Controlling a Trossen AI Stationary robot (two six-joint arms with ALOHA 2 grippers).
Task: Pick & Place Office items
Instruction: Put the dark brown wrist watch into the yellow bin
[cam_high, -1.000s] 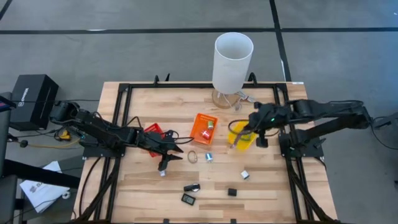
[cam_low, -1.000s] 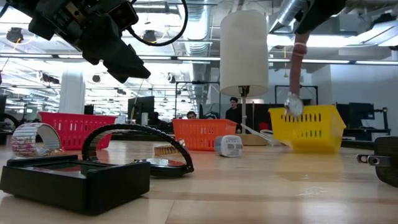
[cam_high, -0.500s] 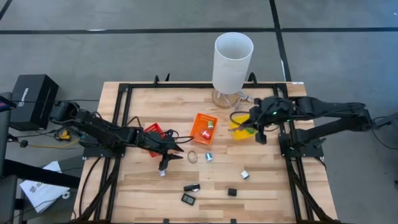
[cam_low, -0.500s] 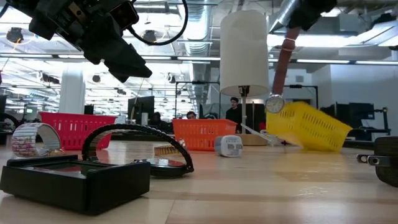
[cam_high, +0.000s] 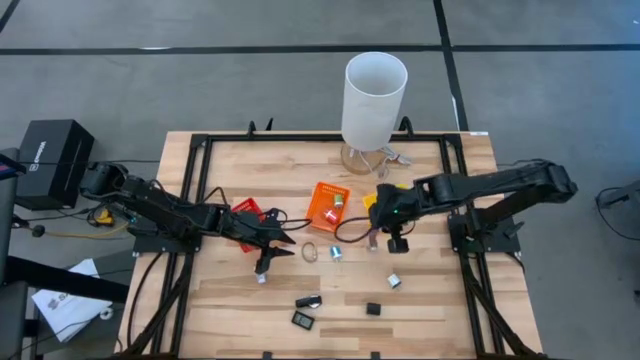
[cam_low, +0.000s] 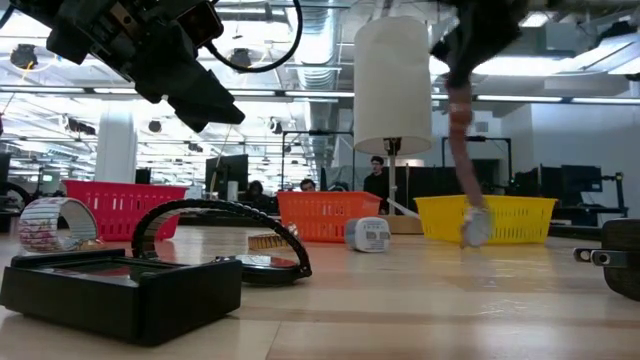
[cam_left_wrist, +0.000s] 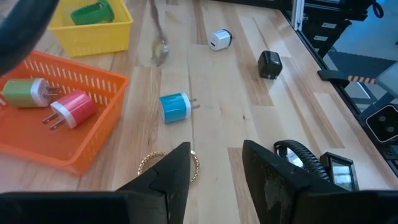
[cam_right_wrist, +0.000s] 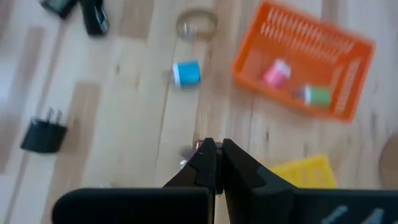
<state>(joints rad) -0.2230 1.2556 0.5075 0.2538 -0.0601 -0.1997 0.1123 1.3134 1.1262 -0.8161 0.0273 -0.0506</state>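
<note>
Two arms work a bench (cam_high: 430, 310) strewn with office items around an orange bin (cam_high: 328, 206).

Nearest, black pieces (cam_high: 305, 320) lie below the bin. The left end effector (cam_high: 268, 250), fingers spread, hovers left of a tan ring (cam_high: 309, 252). The right end effector (cam_high: 378, 222), fingers pressed on a dangling cord (cam_low: 462, 170), hangs right of the bin, beside a blue plug (cam_high: 336, 252).

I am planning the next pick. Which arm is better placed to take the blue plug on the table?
Left. The left gripper is open, empty, and faces the blue plug close ahead. The right gripper is shut on a dangling strap, so it is busy.
</note>
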